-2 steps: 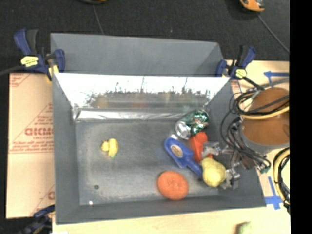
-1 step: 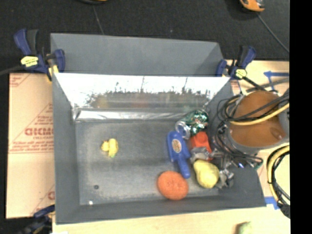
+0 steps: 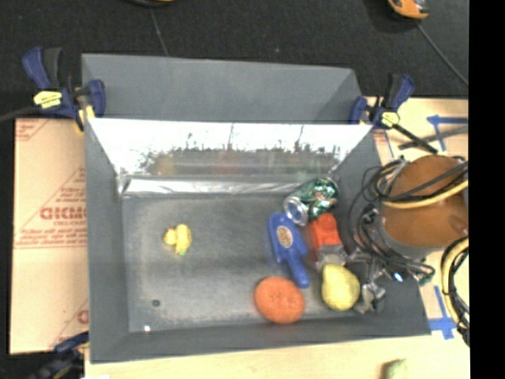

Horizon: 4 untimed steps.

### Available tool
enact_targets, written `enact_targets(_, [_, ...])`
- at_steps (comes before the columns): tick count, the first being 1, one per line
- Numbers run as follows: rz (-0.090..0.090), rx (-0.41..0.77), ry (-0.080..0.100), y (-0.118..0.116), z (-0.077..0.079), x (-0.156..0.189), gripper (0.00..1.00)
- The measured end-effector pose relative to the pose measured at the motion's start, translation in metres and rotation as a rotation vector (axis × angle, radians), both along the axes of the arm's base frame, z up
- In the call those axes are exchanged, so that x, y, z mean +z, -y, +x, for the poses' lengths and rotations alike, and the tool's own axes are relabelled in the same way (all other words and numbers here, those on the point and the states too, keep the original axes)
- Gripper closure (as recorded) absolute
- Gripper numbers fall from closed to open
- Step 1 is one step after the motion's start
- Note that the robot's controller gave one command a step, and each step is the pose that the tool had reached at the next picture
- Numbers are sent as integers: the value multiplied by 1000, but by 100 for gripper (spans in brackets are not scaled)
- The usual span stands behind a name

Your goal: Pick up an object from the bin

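The gripper [image 3: 368, 284] sits at the bin's [image 3: 213, 117] lower right, half lost among cables; whether it is released or clenched cannot be told. Just beside it lies a yellow pear [image 3: 339, 288], with a partly hidden red block [image 3: 322, 231] behind.

Six loose things are counted in the grey bin [image 3: 106, 235], one of each kind.
One small yellow toy [image 3: 178, 239], one crushed green-and-silver can [image 3: 311, 199], one blue plastic tool [image 3: 286, 247], one red-orange block [image 3: 324, 231], one orange ball [image 3: 278, 300] and one yellow pear-shaped fruit [image 3: 339, 288] are seen.
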State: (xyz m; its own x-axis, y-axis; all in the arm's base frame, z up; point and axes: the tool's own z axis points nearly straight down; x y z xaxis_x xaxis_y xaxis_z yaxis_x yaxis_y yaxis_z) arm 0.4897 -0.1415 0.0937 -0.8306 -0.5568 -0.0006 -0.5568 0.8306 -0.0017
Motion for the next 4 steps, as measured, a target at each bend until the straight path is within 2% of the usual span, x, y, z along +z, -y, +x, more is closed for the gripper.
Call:
enact_targets(1, [-1, 62, 6, -9, 7, 18, 0])
enact_targets(2, [-1, 360, 5, -52, 26, -15, 0])
enact_targets(3, [-4, 531, 7, -52, 29, -12, 0])
enact_targets(4, [0, 450, 8, -50, 34, 20, 0])
